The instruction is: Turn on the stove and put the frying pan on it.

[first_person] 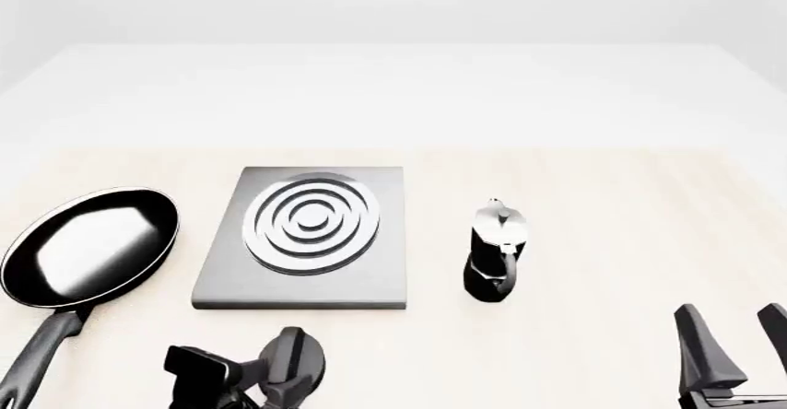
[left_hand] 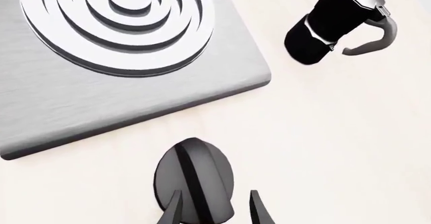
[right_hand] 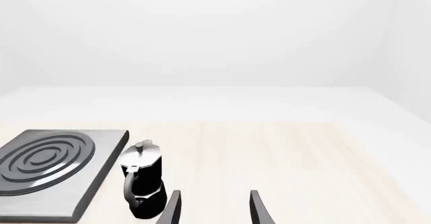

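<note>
The stove is a flat grey plate (first_person: 381,280) with a silver ring burner (first_person: 311,220), in the middle of the table. Its round black knob (first_person: 305,358) lies in front of the plate, near its front edge. My left gripper (first_person: 273,386) is open right at the knob. In the left wrist view its fingers (left_hand: 171,209) stand either side of the knob (left_hand: 194,176), spread wide. The frying pan (first_person: 92,243) lies left of the stove, handle pointing toward me. My right gripper (first_person: 738,344) is open and empty at the front right.
A small black-and-silver moka pot (first_person: 496,252) stands upright right of the stove plate. It also shows in the left wrist view (left_hand: 330,22) and the right wrist view (right_hand: 143,186). The wooden tabletop ends at a white back edge.
</note>
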{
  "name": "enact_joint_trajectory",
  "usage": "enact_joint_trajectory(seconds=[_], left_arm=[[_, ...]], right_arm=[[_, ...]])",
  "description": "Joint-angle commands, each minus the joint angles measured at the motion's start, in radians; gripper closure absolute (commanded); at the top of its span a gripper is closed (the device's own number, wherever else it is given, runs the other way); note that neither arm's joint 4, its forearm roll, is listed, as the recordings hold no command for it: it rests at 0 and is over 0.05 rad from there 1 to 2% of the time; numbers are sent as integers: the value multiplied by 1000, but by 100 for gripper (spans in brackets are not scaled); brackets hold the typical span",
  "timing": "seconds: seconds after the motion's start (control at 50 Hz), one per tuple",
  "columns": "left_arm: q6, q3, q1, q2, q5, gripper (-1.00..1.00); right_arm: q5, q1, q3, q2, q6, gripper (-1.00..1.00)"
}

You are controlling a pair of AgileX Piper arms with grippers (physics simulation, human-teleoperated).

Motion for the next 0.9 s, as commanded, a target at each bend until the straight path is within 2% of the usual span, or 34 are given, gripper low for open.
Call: enact_joint_trajectory(seconds=[0.02, 0.12, 0.26, 0.32, 0.36, 0.48, 0.9], left_arm=[[-14, 0, -35, 37, -21, -100], [-37, 0, -74, 9, 9, -100], [-43, 0, -83, 22, 0, -100], [-51, 0, -98, 86, -61, -100], [-54, 0, -105, 7, 21, -100], [-61, 0, -125, -20, 59, -100], [-49, -9, -162, -69, 104, -100]], right_arm=[[-1, 0, 1, 0, 0, -100], [-1, 0, 1, 0, 0, -100], [3, 0, -2, -1, 0, -100], [3, 0, -3, 0, 0, -100], [2, 0, -2, 0, 0, -100], [-2, 0, 2, 0, 0, -100], [-1, 0, 1, 0, 0, -100]])
